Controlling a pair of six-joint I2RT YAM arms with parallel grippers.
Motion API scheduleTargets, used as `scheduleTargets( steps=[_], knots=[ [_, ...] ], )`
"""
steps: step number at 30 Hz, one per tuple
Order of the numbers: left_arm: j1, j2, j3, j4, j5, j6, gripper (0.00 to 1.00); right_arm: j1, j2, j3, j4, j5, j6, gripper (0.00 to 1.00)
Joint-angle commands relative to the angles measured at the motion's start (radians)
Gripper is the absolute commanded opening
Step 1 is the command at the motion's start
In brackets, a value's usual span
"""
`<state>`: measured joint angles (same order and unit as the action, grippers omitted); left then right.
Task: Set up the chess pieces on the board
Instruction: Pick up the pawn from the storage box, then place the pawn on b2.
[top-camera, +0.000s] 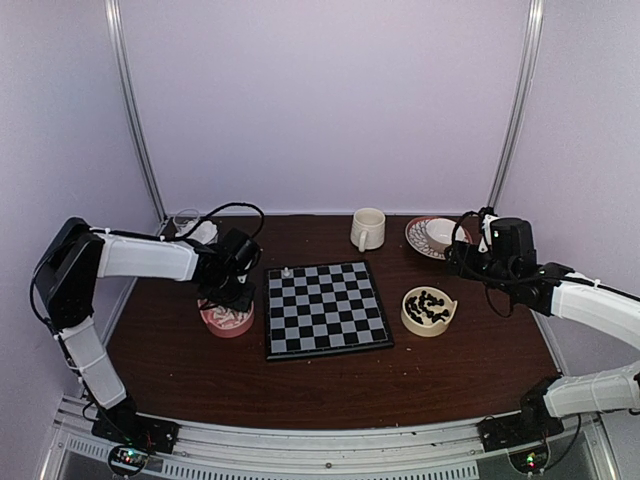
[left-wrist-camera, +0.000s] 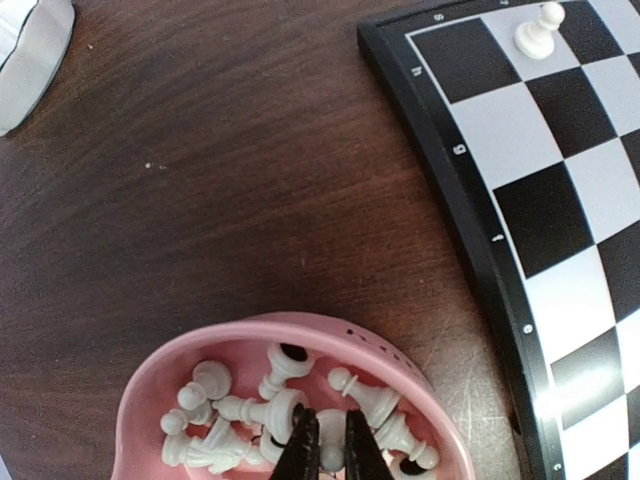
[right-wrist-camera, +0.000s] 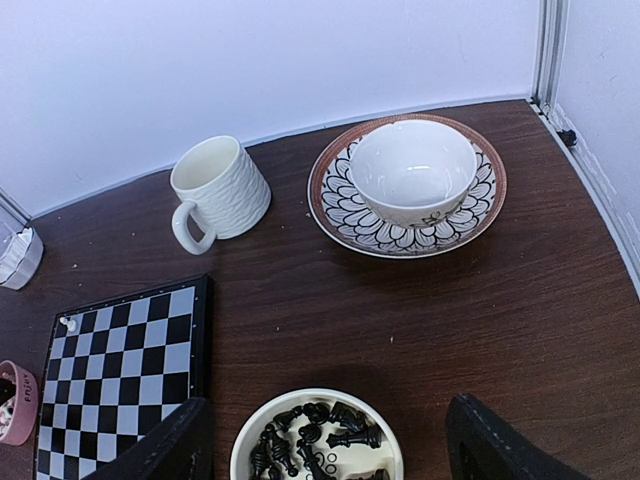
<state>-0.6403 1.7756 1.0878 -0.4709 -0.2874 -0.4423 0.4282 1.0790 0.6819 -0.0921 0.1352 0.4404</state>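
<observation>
A white piece (left-wrist-camera: 331, 438) is clamped between the closed fingers of the left gripper (left-wrist-camera: 328, 450). The piece lies among the other white chess pieces (left-wrist-camera: 215, 415), which are heaped in a pink bowl (left-wrist-camera: 250, 332) directly under this gripper. The board (left-wrist-camera: 560, 200) is placed on the table (left-wrist-camera: 200, 200) just to the right of the gripper, near the bowl but not touching it. Only one white pawn (left-wrist-camera: 538, 28) is standing on the board, upright, on a square at the corner that is ahead of the gripper and to its right.

The right gripper (right-wrist-camera: 325, 445) is held with its fingers wide apart, and nothing is gripped. The black chess pieces (right-wrist-camera: 312, 432) are seen between its fingers, lying in a cream bowl (right-wrist-camera: 300, 395). Ahead of it, a patterned plate (right-wrist-camera: 340, 212) carries a white bowl (right-wrist-camera: 412, 170). A cream mug (right-wrist-camera: 222, 190) stands ahead and to the left.
</observation>
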Motion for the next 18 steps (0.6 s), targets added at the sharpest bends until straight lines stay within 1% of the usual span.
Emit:
scheduleTargets(
  steps=[1,7,10,12,16,18],
  knots=[
    [0.004,-0.082,-0.021,0.039,0.012,0.020,0.05,0.007,-0.014,0.014,0.011,0.019,-0.003,0.82],
    [0.002,-0.151,-0.068,0.088,0.019,0.026,0.05,0.007,-0.013,0.015,0.011,0.020,-0.003,0.82],
    [0.001,-0.182,-0.094,0.135,0.074,0.039,0.05,0.007,-0.014,0.015,0.011,0.019,-0.003,0.82],
    [0.001,-0.187,-0.106,0.170,0.136,0.046,0.05,0.007,-0.012,0.013,0.013,0.020,-0.003,0.83],
    [0.001,-0.166,-0.102,0.239,0.218,0.038,0.06,0.007,-0.006,0.014,0.017,0.019,-0.003,0.82],
    [0.001,-0.137,-0.067,0.247,0.241,0.027,0.06,0.007,-0.001,0.014,0.016,0.017,-0.002,0.82]
  ],
)
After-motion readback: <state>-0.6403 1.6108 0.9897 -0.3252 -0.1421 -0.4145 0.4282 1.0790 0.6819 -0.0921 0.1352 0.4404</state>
